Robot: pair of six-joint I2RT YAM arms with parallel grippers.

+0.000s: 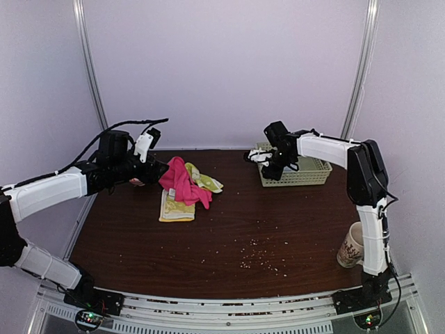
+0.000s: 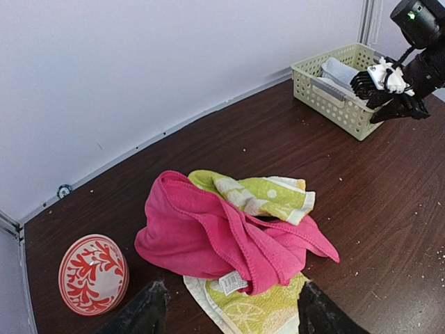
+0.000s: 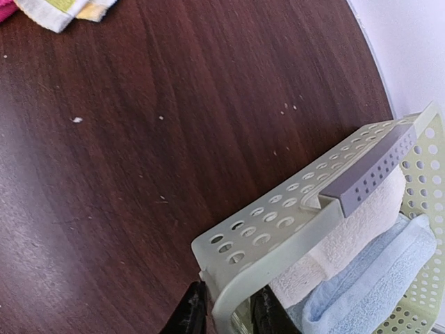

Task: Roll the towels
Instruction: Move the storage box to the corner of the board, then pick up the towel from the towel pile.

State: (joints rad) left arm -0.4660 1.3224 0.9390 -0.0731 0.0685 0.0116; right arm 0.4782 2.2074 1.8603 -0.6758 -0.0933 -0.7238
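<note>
The long hot-pink towel (image 2: 208,240) is seen crumpled in a loose heap on the far left part of the dark wooden table (image 1: 229,236), with a white care label shown at its near edge. It is laid over the yellow-green patterned cloth (image 2: 268,198), which is likewise unrolled. One folded part with cream bands and pale dots is exposed behind the pink, and another part sticks out beneath it on the near side. The two towels are overlapped and touching.

The left gripper (image 2: 233,316) is held well above the table at the left side of the heap, its jaws spread wide with nothing between them. A red-and-white patterned dish (image 2: 94,273) is set on the table beside the towels, on the left in the left wrist view.

A pale green perforated basket (image 1: 309,174) is placed at the far right of the table, well apart from the towels. A folded white cloth (image 3: 348,240) and a light-blue cloth (image 3: 368,285) are packed in it side by side. The right gripper (image 3: 226,316) is closed down on the basket's wall at the end facing the towels, with one finger outside, one inside, and both pressed against the plastic. A patterned mug (image 1: 352,245) is stood near the right arm's base, and pale crumbs (image 1: 254,261) are scattered over the tabletop
</note>
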